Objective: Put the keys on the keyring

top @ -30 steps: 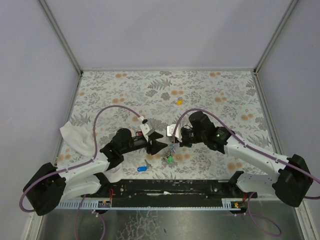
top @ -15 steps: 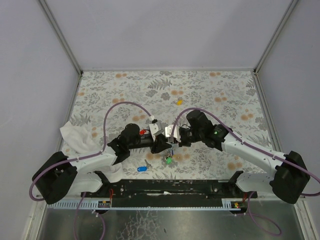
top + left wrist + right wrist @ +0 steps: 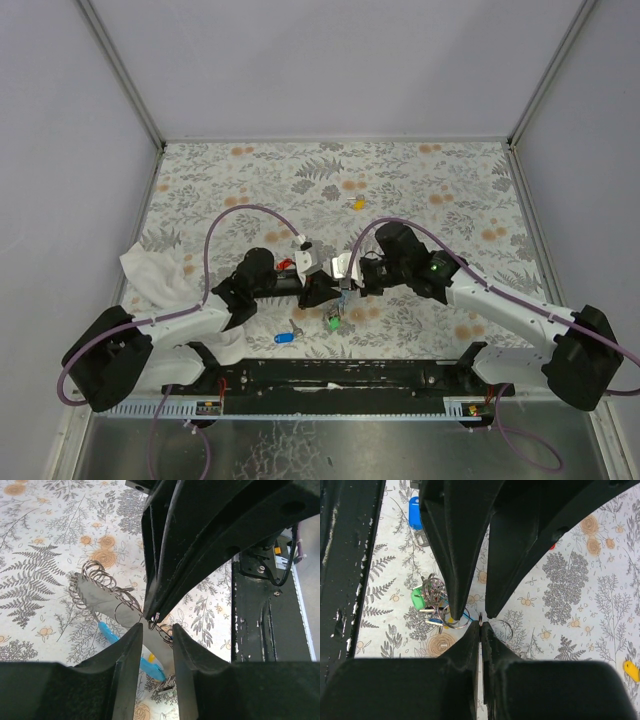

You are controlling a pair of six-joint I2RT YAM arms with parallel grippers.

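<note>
My right gripper (image 3: 480, 625) is shut on the edge of a thin metal ring of the keyring (image 3: 480, 617). A cluster of rings and keys with a green key (image 3: 419, 598) lies just left of it. My left gripper (image 3: 156, 630) faces it tip to tip, jaws a little apart, with the held ring (image 3: 156, 616) just ahead of the gap. Below hang the keyring's grey strip with metal rings and a light-blue key. From above, both grippers (image 3: 320, 290) (image 3: 347, 283) meet over the green key (image 3: 335, 320). A blue key (image 3: 283, 337) and a yellow key (image 3: 357, 203) lie apart.
A white cloth (image 3: 150, 270) is bunched at the left edge of the flowered table. The black base rail (image 3: 340, 375) runs along the near edge. Grey walls close in the back and both sides.
My left arm has reached right until its fingertips meet the right gripper, and its jaws have narrowed. The right gripper has stayed shut and hardly moved.
</note>
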